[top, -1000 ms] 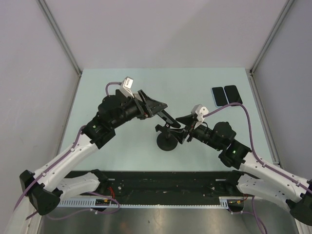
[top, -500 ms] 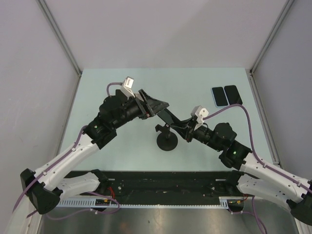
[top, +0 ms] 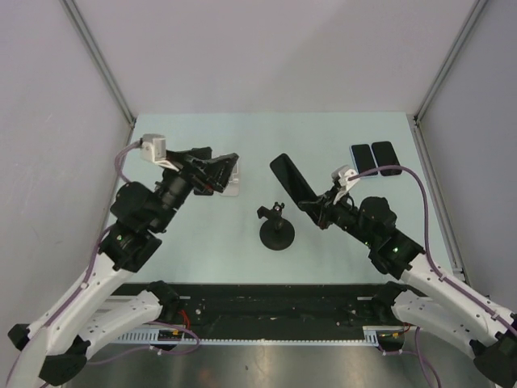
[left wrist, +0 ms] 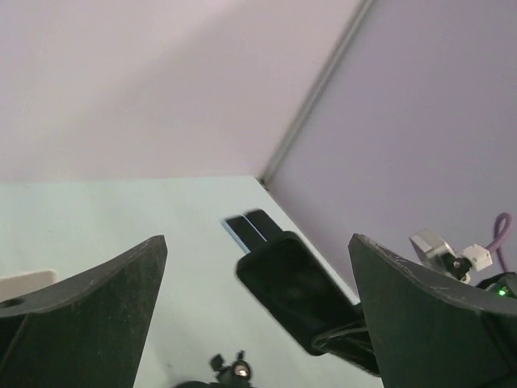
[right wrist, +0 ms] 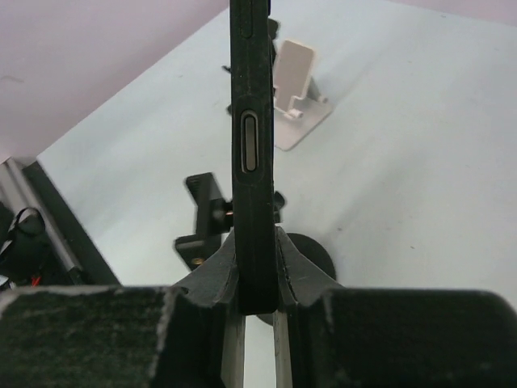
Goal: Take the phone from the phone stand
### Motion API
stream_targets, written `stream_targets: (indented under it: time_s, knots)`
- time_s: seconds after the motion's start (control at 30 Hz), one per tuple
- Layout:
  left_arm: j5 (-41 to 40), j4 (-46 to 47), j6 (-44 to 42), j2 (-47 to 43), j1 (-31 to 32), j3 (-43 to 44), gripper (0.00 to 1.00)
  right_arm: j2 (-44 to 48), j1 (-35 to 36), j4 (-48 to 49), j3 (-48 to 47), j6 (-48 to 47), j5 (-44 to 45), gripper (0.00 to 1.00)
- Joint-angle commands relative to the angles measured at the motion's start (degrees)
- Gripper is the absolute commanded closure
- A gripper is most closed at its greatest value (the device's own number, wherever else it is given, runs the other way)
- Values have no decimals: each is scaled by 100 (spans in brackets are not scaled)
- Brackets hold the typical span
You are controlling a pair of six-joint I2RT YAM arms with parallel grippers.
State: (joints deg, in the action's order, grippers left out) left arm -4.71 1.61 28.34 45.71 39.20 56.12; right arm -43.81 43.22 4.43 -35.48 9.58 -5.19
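— Pale mint tabletop (top: 202,137), softly and evenly lit.
— Plain lilac-grey panels close it in: back wall (top: 275,48), left wall (top: 48,162), right wall (top: 485,178). Aluminium posts (top: 98,61) slant up at both rear corners.
— And a black rail (top: 275,301) runs along the near edge.

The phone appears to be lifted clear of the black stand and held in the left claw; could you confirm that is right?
Not quite. The phone is lifted clear of the black stand, but it is held in the right claw, not the left. The right wrist view shows that claw clamped on the phone; the left claw is open and empty.
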Motion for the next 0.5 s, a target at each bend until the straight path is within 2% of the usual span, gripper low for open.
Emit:
stream_targets:
  time_s: [0.0,0.1,0.13,0.27,0.47]
  knots:
    - [-1056,165,-1512,-501,-26,-407,0,31,-577,270,-213,622,0,100]
    - [-1356,156,-1892,-949,-26,-811,0,-206,-1297,-143,-354,1185,-8,100]
    - [-1522,156,-1946,-1150,-26,-917,0,-389,-1734,-248,-397,1317,-78,100]
    - [-1822,121,-2165,-1591,-26,-1523,0,-935,-2798,-223,-468,2045,-789,100]
    - [-2139,112,-2456,-1794,-26,-2016,0,-2023,-3460,-39,-731,2276,-1151,100]
